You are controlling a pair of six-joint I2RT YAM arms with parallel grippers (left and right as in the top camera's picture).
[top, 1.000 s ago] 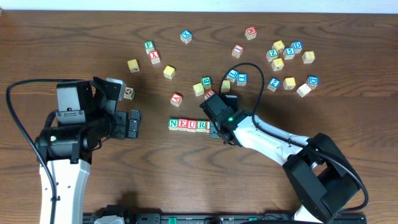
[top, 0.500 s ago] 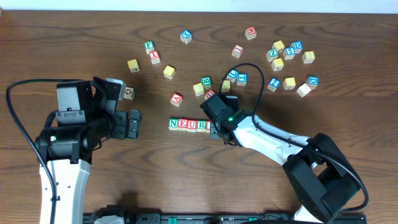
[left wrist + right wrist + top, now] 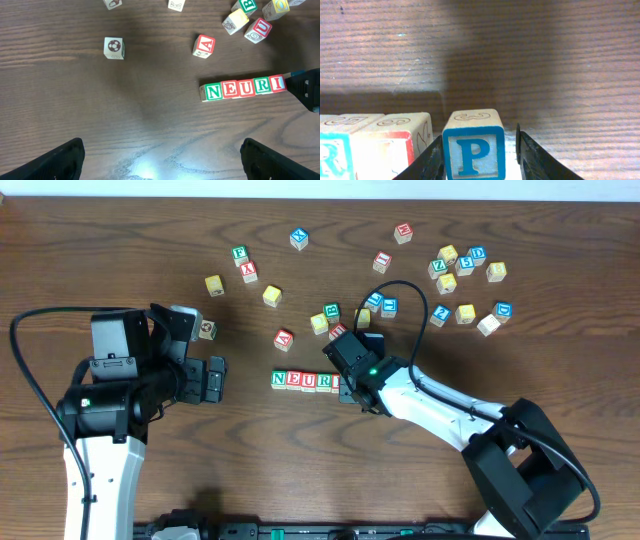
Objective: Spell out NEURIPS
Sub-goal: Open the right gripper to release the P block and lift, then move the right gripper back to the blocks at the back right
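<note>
Right wrist view: the blue-bordered P cube [image 3: 473, 150] stands on the counter [image 3: 520, 60] between the fingers of the right claw [image 3: 479, 157]. That claw is parted and not gripping, with a gap showing on one side. Just beside the P cube is the red-bordered I cube [image 3: 395, 150]. Left wrist view shows the row N-E-U-R-I [image 3: 244, 88], and the left claw [image 3: 160, 162] hangs wide open and empty.

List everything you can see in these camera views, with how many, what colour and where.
NEURI row: five cubes, green and red borders, touching in a line mid-table.
P cube: one, blue border, beside the row's I end.
Loose cubes: roughly two dozen, red, blue, yellow or green borders, scattered beyond the row.
Table: one, dark brown wood.
Left gripper: one, black, open, left of the row.
Right gripper: one, black, open around the P cube.
</note>
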